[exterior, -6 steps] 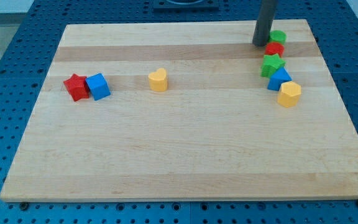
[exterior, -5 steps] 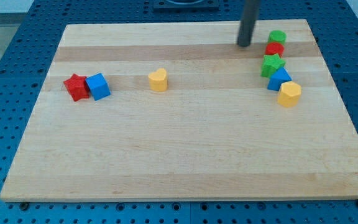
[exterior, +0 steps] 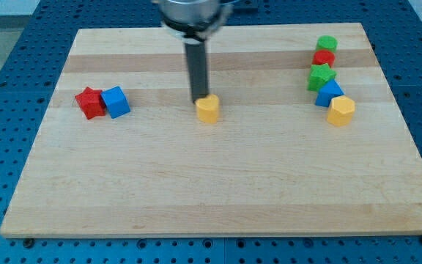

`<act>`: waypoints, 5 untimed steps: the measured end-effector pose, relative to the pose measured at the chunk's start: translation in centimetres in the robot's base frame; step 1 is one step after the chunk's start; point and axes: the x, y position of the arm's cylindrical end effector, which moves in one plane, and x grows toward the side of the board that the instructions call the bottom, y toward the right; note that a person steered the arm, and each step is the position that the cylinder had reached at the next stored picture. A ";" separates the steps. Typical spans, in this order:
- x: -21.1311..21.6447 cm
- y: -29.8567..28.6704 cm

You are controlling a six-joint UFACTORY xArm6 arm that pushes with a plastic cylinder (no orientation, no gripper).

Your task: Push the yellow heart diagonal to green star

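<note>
The yellow heart [exterior: 208,109] lies near the middle of the wooden board [exterior: 218,183]. My tip [exterior: 198,99] is at the heart's upper left edge, touching it. The green star [exterior: 320,76] lies far to the view's right, in a column of blocks, well apart from the heart and the tip.
Above the green star are a red block [exterior: 324,58] and a green block [exterior: 327,44]. Below it are a blue block [exterior: 329,93] and a yellow hexagonal block [exterior: 341,110]. At the view's left a red star [exterior: 89,102] touches a blue cube [exterior: 116,102].
My tip has swept from the view's upper right to the board's middle. The yellow heart has shifted to the right and slightly down.
</note>
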 end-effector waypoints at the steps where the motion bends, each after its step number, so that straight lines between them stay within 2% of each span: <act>1: 4.4 5.6; 2: 5.8 6.2; 3: 5.5 3.7; 4: 7.9 3.8; 5: 12.7 4.0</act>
